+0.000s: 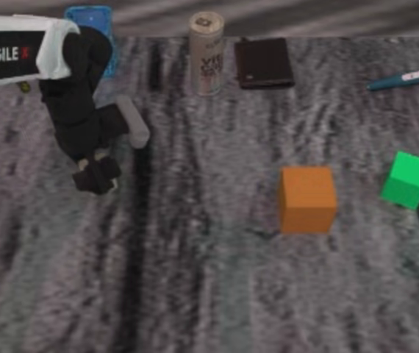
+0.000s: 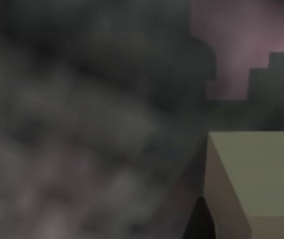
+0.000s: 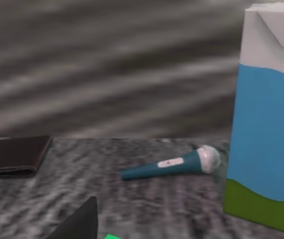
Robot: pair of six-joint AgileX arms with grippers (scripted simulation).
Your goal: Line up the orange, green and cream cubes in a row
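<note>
The orange cube (image 1: 307, 199) rests on the table right of centre, and the green cube (image 1: 407, 179) sits slightly turned near the right edge. My left gripper (image 1: 95, 175) hangs low over the left part of the table. From above, the cream cube is hidden beneath it. In the left wrist view the cream cube (image 2: 254, 181) fills the lower corner, very close to the camera. My right arm is out of the top view. Its gripper (image 3: 127, 233) is open, one dark finger (image 3: 79, 224) shows, and a sliver of the green cube (image 3: 111, 236) lies beside it.
Along the back edge stand a blue object (image 1: 92, 22), a tall can (image 1: 206, 53), a dark wallet (image 1: 264, 62) and a teal microphone (image 1: 408, 77). A pale bar (image 1: 133, 121) is part of the left gripper. A blue and white carton (image 3: 266, 114) stands close to the right wrist.
</note>
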